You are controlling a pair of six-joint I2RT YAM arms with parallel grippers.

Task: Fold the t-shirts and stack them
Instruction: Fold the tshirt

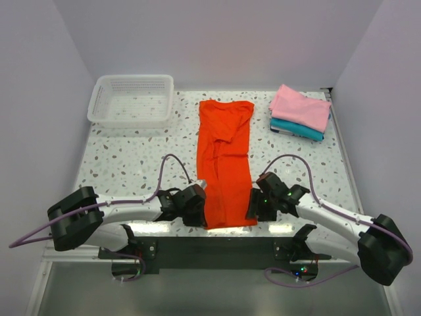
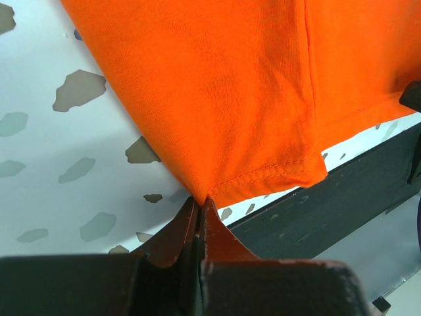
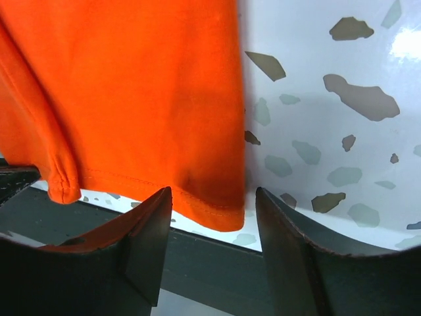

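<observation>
At the orange-red t-shirt's (image 1: 223,164) hem — left fingers (image 2: 176,238) clamped on it, right fingers (image 3: 284,232) apart

Three t-shirts on one speckled table (image 1: 131,164): one orange-red t-shirt (image 1: 224,164), one pink t-shirt (image 1: 300,106) and one teal t-shirt (image 1: 297,128). One white mesh basket (image 1: 131,80) shares the tabletop. Two robot arms are in the frame, the left arm (image 1: 125,210) and the right arm (image 1: 329,214). Each carries one gripper, two in all: the left gripper (image 2: 199,204) and the right gripper (image 3: 214,197). Each gripper has two fingers, four altogether. Two purple cables run along the arms, the left cable (image 1: 172,157) and the right cable (image 1: 296,158). Whether a fourth garment lies beneath the teal one cannot be told.
</observation>
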